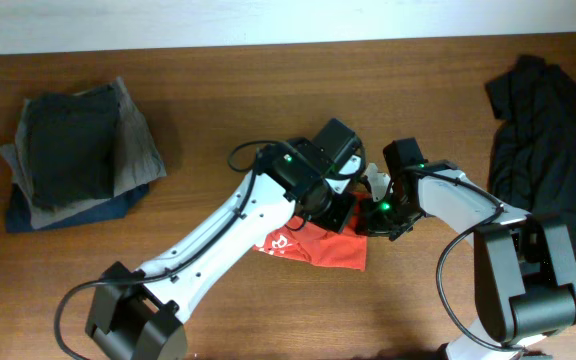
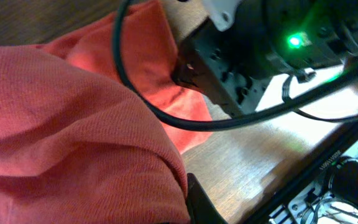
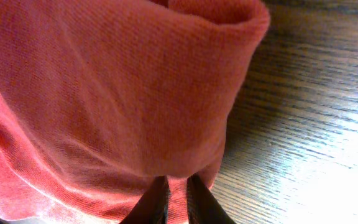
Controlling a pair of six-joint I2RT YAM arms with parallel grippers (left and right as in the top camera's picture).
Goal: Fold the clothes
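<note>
Both arms meet just below the middle of the desk (image 1: pixel 218 120), bent over the red-orange T-shirt (image 1: pixel 320 250), which lies bunched into a small, partly folded packet. In its wrist view the right gripper (image 3: pixel 176 198) is pinched on a doubled layer of the shirt, with cloth filling the gap between its dark fingers (image 3: pixel 149 204).

The step in hand looks like carrying a fold across. To do it well, the held edge should travel low and level toward 9 o'clock. The cloth should stay taut between the two arms so the crease falls straight. The edge should be let go only once it lies flat over the layer beneath. The wrists are crowded together, so slow, matched motion is wise.

Much is hidden. From above, the arms cover the shirt's upper half and its lettering barely shows. The left gripper (image 1: pixel 345 208) cannot be read. Its wrist view shows one dark finger (image 2: pixel 197 200) beside draped fabric, and I cannot tell whether it grips.

The black garment (image 1: pixel 543 170) waits unfolded at 3 o'clock, and a stack of folded clothes (image 1: pixel 73 155) sits at 10 o'clock.
</note>
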